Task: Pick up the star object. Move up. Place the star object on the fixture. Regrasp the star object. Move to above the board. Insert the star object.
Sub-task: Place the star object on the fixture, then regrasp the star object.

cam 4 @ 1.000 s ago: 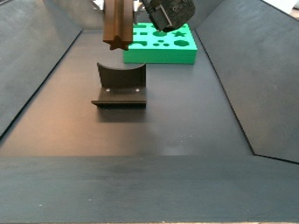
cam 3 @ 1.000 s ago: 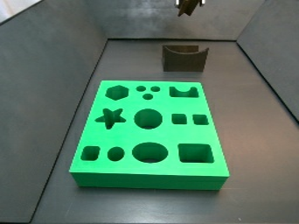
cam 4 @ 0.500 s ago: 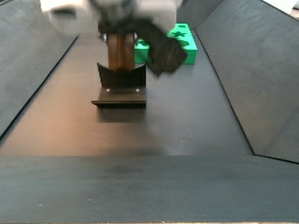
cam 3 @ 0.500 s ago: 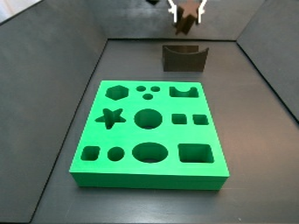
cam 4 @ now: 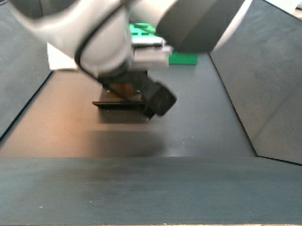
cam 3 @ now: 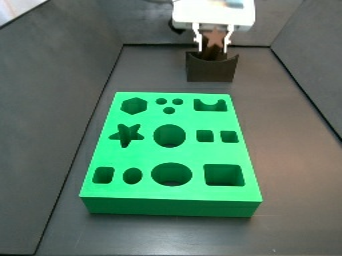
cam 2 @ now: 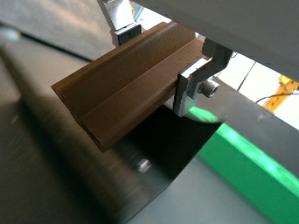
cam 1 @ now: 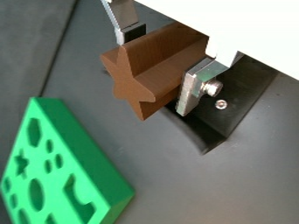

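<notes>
The star object [cam 1: 152, 68] is a brown star-section bar, and it also shows in a wrist view [cam 2: 128, 83]. My gripper [cam 1: 159, 59] is shut on it, with a silver finger [cam 1: 195, 85] on each side. In a side view the gripper [cam 3: 211, 42] hangs right over the dark fixture [cam 3: 210, 66] at the far end of the floor, with the bar's lower end at the fixture. In a side view the arm [cam 4: 112, 44] covers most of the fixture [cam 4: 118, 104]. The green board [cam 3: 170, 150] has a star-shaped hole [cam 3: 126, 133] on its left side.
Dark walls close in the floor on the left, the right and the far end. The board [cam 1: 52, 179] lies apart from the fixture, nearer the front, and shows in a wrist view. Its other holes are round, square, hexagonal and notched.
The gripper has come down with the star object from high above the fixture to right over it. The arm now fills much of a side view.
</notes>
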Robot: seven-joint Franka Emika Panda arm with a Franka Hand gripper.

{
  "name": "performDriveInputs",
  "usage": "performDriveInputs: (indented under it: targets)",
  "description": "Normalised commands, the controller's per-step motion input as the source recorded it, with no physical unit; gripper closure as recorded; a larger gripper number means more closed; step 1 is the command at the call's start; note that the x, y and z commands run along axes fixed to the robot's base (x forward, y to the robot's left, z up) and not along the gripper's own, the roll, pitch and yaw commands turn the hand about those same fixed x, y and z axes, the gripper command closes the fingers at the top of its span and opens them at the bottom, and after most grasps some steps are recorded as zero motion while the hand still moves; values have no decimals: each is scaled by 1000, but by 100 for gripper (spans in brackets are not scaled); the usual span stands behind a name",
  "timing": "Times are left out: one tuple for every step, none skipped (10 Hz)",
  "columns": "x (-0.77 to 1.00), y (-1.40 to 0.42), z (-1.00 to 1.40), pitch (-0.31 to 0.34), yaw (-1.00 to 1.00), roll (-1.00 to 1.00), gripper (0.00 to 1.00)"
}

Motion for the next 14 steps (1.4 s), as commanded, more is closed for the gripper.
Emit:
performDriveInputs:
  targets:
    - [108,73,-431,-58,-144,-170,100]
    - [72,74,-300,-77,-98,-126,100]
    - [63,63,-299,-77,-84,-123,100]
    - [64,53,-298,-75,-50,-123,100]
    - [66,45,-297,-72,-21,-122,100]
    - [0,-500,-167,0,0,0,100]
    - [0,0,0,0,0,0,0]
    - [0,0,1000,22,37,32,0]
    - [-7,1,1000,26,42,39,0]
    - [-22,-3,1000,38,39,51,0]
    - [-30,-5,1000,47,29,59,0]
    - [-35,0,1000,67,17,55,0]
    - [-32,4,885,81,7,47,0]
    - [-26,8,704,88,-5,42,0]
